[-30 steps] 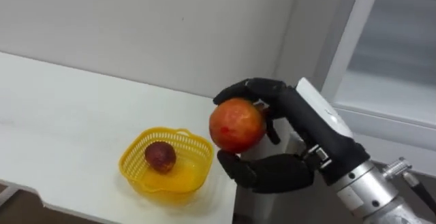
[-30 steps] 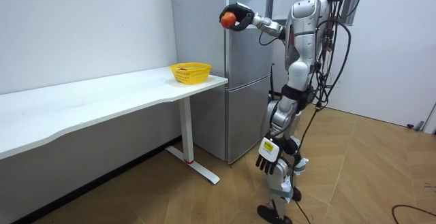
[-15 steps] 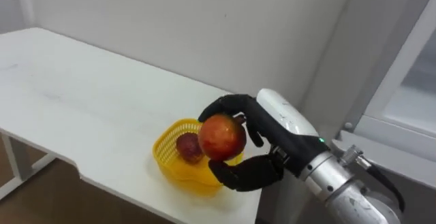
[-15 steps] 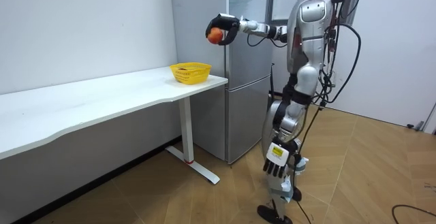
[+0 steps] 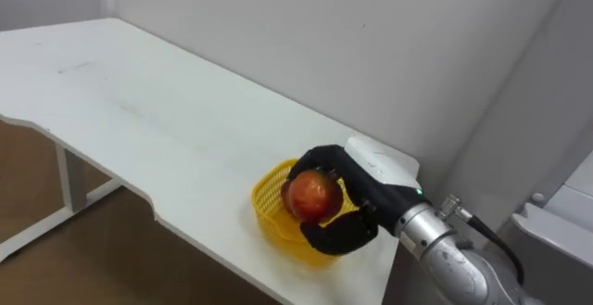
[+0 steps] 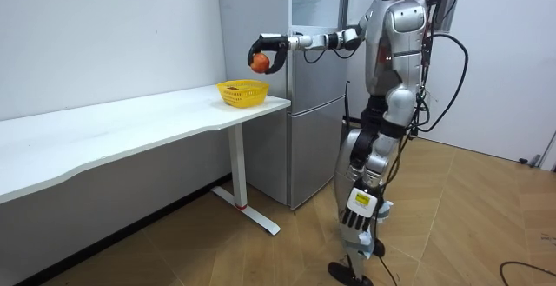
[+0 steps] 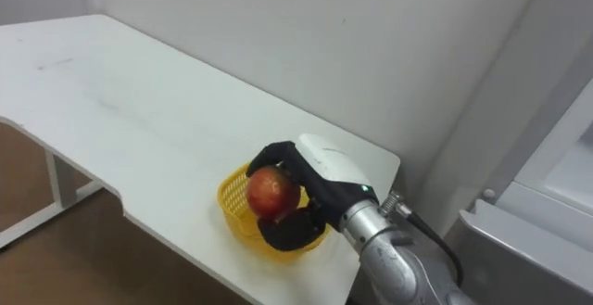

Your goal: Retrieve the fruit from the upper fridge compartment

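Observation:
A red apple [image 5: 313,196] sits in my right hand [image 5: 363,214], whose dark fingers and thumb are curled round it. The hand holds it just above the yellow basket [image 5: 271,209], which stands near the end of the white table [image 5: 139,110]. In the room view the apple [image 6: 259,61] hangs a little above the basket [image 6: 242,92], with my right arm stretched out from the shoulder toward the room view's left. I stand in front of the grey fridge [image 6: 313,103]. My left hand [image 6: 357,223] hangs low by my leg, fingers relaxed.
The table runs far along the wall to my left, with its front edge [image 5: 111,180] curving in and a white leg [image 6: 236,169] below. The fridge's pale door frame [image 7: 556,194] shows at the right. Wooden floor [image 6: 452,225] lies behind me.
My right arm has stretched out and come down with the apple, from beside the fridge to just over the basket. The head camera has swung along, so more of the table shows.

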